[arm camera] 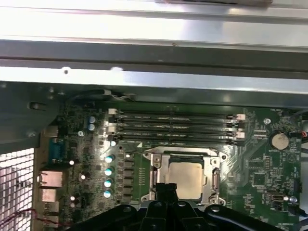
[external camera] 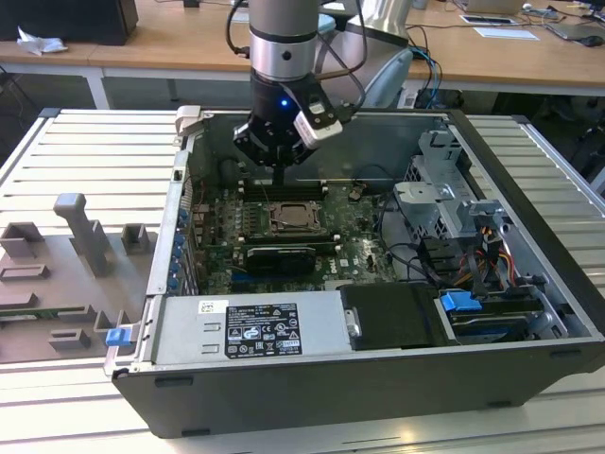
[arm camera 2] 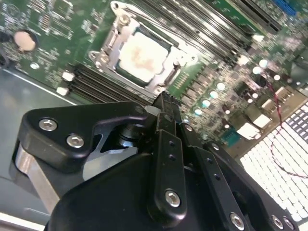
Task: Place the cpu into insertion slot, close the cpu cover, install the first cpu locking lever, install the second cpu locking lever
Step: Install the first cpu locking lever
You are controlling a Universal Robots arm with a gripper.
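Gripper (external camera: 281, 180) fingers clenched together, nothing between them. It hangs over the motherboard (external camera: 354, 236) inside the open computer case (external camera: 529, 203), near the insertion slot (external camera: 313, 231).

In both wrist views the closed tip (arm camera 2: 163, 98) (arm camera: 163, 188) sits just off one corner of the socket.

cpu (arm camera 2: 142, 54) (arm camera: 185, 179) is seated in the slot, pale metal top facing up. cpu cover (arm camera 2: 109, 50) (arm camera: 156, 169) is down flat around it, and the chip shows through the window.

Memory slots (arm camera: 175, 126) run between the socket and the case's far wall. Graphics card (external camera: 284, 255) is on the socket's other side, toward the power supply (external camera: 250, 326) at the case's near edge.
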